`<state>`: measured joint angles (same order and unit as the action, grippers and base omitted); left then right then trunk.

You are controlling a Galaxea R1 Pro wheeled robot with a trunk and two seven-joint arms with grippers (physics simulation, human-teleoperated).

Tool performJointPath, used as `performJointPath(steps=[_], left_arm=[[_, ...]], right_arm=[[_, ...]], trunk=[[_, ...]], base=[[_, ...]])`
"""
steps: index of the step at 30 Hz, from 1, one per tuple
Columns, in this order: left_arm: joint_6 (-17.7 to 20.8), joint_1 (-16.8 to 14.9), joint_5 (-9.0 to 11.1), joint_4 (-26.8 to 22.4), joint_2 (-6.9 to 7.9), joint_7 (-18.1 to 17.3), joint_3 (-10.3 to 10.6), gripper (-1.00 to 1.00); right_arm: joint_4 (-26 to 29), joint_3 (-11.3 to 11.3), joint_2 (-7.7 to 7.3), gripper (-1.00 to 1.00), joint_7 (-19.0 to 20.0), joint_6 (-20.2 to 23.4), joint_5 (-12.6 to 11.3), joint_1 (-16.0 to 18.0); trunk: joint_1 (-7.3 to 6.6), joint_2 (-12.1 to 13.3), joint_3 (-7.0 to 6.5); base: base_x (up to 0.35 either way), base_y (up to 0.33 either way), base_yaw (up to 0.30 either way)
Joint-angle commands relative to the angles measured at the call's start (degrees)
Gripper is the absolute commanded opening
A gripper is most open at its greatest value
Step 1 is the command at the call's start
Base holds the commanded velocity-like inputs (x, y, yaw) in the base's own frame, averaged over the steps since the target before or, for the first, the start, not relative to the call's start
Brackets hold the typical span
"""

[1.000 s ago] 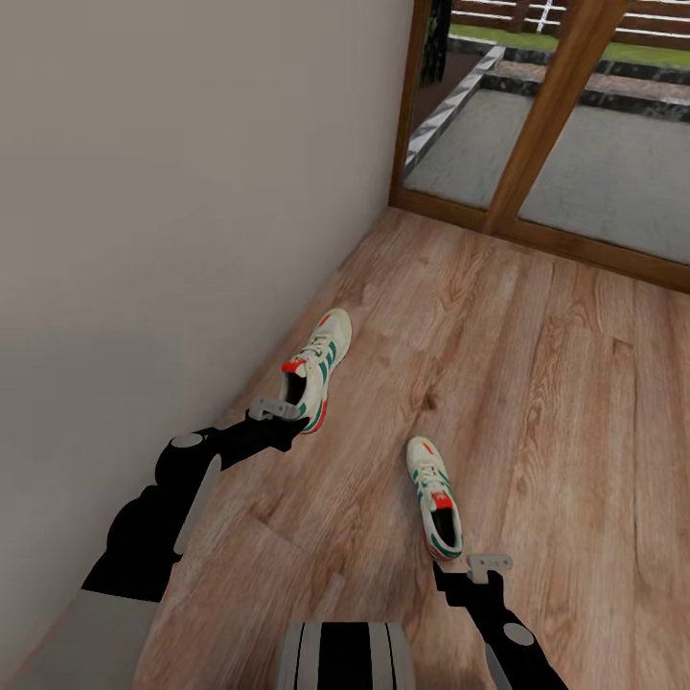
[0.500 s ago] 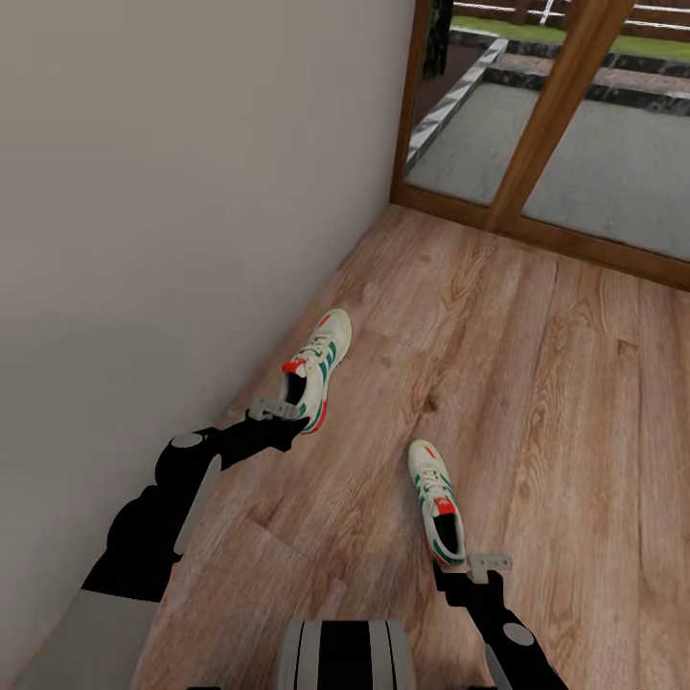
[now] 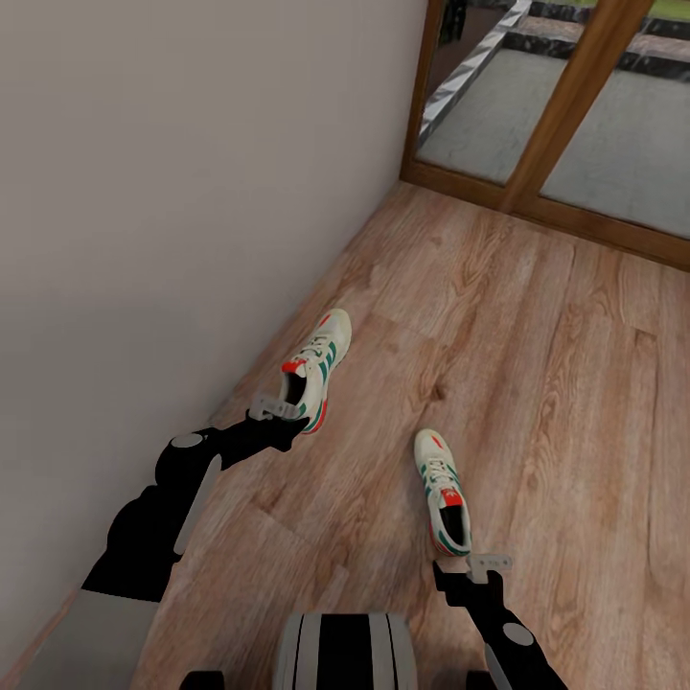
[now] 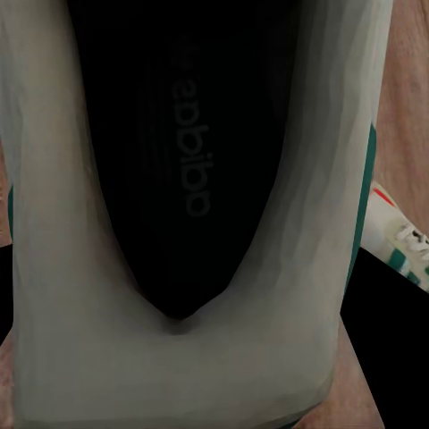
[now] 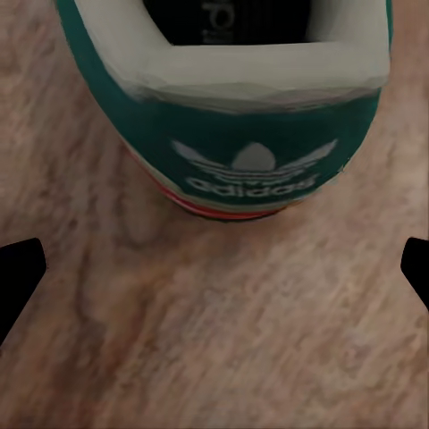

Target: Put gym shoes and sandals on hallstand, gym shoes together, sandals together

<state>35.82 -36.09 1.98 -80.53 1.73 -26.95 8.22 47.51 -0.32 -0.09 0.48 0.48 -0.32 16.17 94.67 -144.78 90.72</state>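
Wood floor (image 3: 537,383), apparently two gym shoes (image 3: 316,369)

Both black arms reach forward and down. The left gripper (image 3: 275,412) is farther out. The right gripper (image 3: 489,563) is low and close to the body, and its fingers (image 5: 20,268) are spread wide apart.
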Motion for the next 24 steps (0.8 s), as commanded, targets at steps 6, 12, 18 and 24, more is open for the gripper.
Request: performJointPath(steps=[6, 12, 18, 24], left_arm=[[0.4, 0.0, 0.3, 0.0, 0.03, 0.0, 0.0, -1.0], [0.4, 0.0, 0.3, 0.0, 0.03, 0.0, 0.0, -1.0], [0.3, 0.0, 0.3, 0.0, 0.02, 0.0, 0.0, -1.0], [0.3, 0.0, 0.3, 0.0, 0.03, 0.0, 0.0, -1.0]], right_arm=[[0.0, 0.0, 0.0, 1.0, 0.1, 0.1, 0.0, 0.0], [0.0, 0.0, 0.0, 1.0, 0.0, 0.1, 0.0, 0.0], [0.0, 0.0, 0.0, 1.0, 0.0, 0.1, 0.0, 0.0], [0.0, 0.0, 0.0, 1.0, 0.1, 0.1, 0.0, 0.0]], trunk=[[-0.01, 0.0, 0.22], [-0.01, 0.0, 0.23], [-0.01, 0.0, 0.23], [-0.01, 0.0, 0.23]], base=[[0.028, 0.0, 0.048], [0.173, 0.0, 0.003], [0.011, 0.0, 0.0], [0.002, 0.0, 0.0]])
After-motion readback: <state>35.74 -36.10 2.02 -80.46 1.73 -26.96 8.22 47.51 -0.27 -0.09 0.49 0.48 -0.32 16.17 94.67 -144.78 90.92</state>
